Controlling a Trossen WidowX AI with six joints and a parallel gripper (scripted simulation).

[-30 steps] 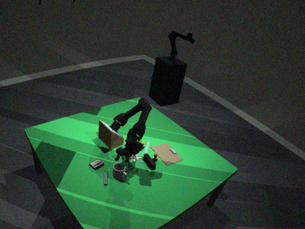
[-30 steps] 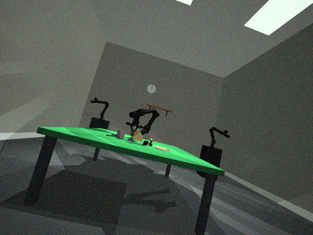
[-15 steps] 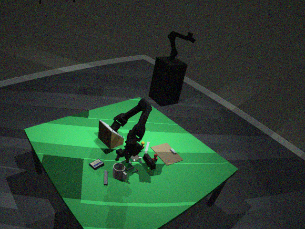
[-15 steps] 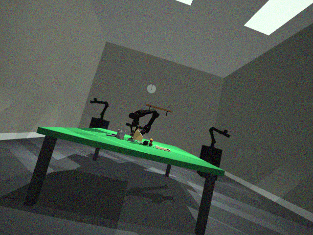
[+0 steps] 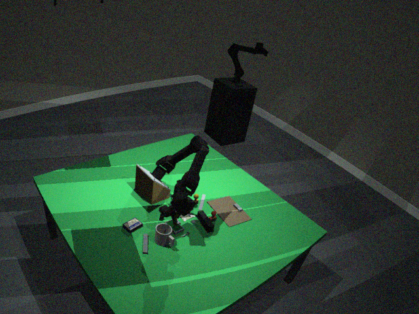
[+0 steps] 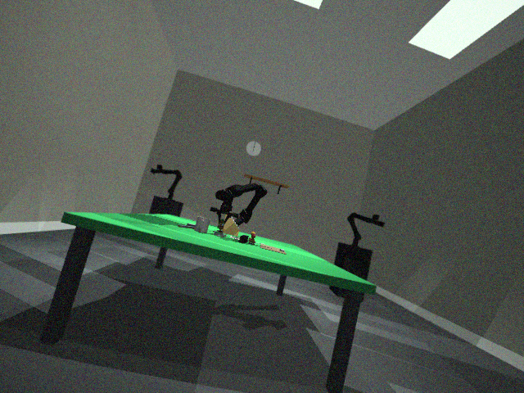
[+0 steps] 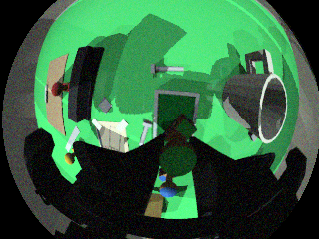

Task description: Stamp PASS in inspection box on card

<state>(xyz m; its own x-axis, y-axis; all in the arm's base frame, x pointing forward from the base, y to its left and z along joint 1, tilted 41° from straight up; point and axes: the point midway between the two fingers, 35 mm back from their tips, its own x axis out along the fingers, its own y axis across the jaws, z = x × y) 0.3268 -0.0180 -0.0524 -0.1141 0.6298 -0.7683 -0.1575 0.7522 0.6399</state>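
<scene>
The hand [image 7: 174,159] is clamped on the green-bodied stamp [image 7: 178,154], held over the dark square ink pad [image 7: 177,108] with its pale frame. A grey metal mug [image 5: 163,234] stands just left of the pad in the top view; a black block [image 5: 205,220] with a red knob lies to the right. A pale card [image 7: 112,135] lies near the pad. A cardboard wedge [image 5: 150,188] sits farther back on the green table [image 5: 256,243].

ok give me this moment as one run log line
arm: bent low over bench | jaws: shut on green-knobbed stamp | below stamp: dark framed pad | grey mug: beside pad | red-knobbed stamp: on bench | print: not visible
</scene>
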